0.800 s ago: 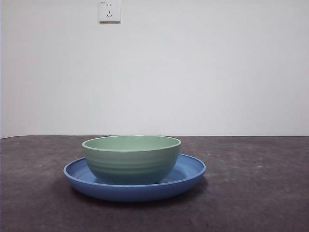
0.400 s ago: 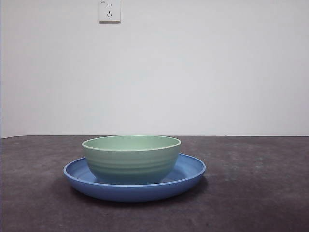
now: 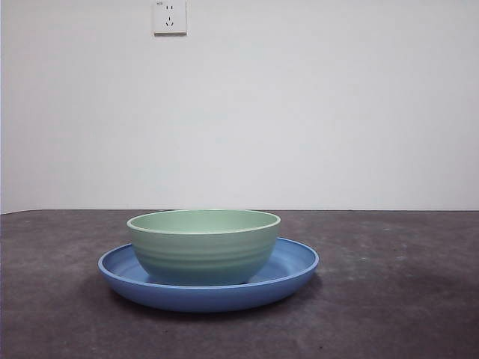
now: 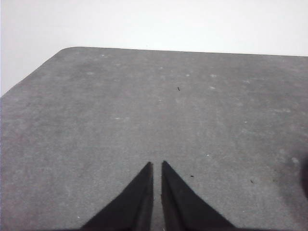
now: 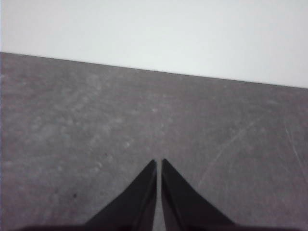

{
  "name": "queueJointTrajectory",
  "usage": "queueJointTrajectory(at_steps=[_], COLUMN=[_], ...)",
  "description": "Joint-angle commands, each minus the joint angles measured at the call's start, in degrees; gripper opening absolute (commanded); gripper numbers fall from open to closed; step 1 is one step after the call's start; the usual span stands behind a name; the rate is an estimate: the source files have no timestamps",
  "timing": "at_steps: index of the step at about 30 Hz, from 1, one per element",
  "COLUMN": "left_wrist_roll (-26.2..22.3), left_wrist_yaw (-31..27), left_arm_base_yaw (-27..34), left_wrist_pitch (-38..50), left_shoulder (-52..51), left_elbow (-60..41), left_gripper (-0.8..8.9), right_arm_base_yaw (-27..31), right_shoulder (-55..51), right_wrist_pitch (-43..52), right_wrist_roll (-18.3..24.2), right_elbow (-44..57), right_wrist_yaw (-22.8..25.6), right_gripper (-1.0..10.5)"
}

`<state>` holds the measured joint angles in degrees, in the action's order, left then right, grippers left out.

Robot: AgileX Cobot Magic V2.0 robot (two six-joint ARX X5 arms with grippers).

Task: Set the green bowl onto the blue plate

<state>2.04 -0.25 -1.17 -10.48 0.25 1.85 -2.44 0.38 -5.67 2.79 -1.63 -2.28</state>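
Note:
The green bowl stands upright inside the blue plate near the middle of the dark table in the front view. Neither arm shows in that view. In the left wrist view my left gripper is shut, with only bare table beyond its tips. My right gripper is likewise shut over bare table in the right wrist view. Bowl and plate appear in neither wrist view.
A white wall stands behind the grey table, with a wall socket high at the left. The table's rounded corner shows in the left wrist view.

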Motion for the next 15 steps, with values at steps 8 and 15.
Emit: queueJointTrajectory(at_steps=[8, 15], left_wrist_roll=[-0.48, -0.46], left_wrist_yaw=[-0.37, -0.37], left_arm_base_yaw=[0.02, 0.04], left_wrist_pitch=[-0.39, -0.39], left_shoulder=[-0.07, -0.07], left_elbow=[-1.18, -1.18], left_gripper=[0.27, 0.27], right_arm_base_yaw=[1.46, 2.29], right_shoulder=[-0.17, -0.17], right_wrist_pitch=[-0.96, -5.01], right_wrist_roll=[0.22, -1.01], right_elbow=[1.01, 1.01], right_wrist_yaw=[0.79, 0.85], right_gripper=[0.1, 0.1])
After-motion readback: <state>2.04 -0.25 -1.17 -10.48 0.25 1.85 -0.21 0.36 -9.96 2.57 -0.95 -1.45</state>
